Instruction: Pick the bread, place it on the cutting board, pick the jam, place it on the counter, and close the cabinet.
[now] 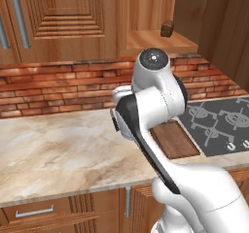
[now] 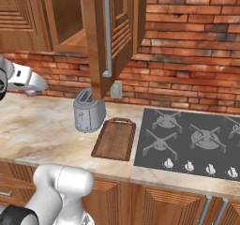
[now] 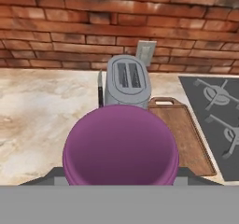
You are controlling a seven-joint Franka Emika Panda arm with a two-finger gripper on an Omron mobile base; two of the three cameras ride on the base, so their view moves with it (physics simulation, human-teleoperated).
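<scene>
While fingers clamp the jam (image 3: 120, 143), marbled counter (image 1: 53, 149), brick wall (image 2: 187, 55), cabinet (image 2: 110, 36) ajar.

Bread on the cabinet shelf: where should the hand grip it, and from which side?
Pinch its two upright side faces, coming in level through the cabinet's open front. The bread is a small blocky chunk standing on the shelf, with cabinet walls beside and behind it. The hand holds the jam, so set that down first.

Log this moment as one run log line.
tool: holds jam above counter | bread: in cabinet | cutting board: bare | cabinet: open
</scene>
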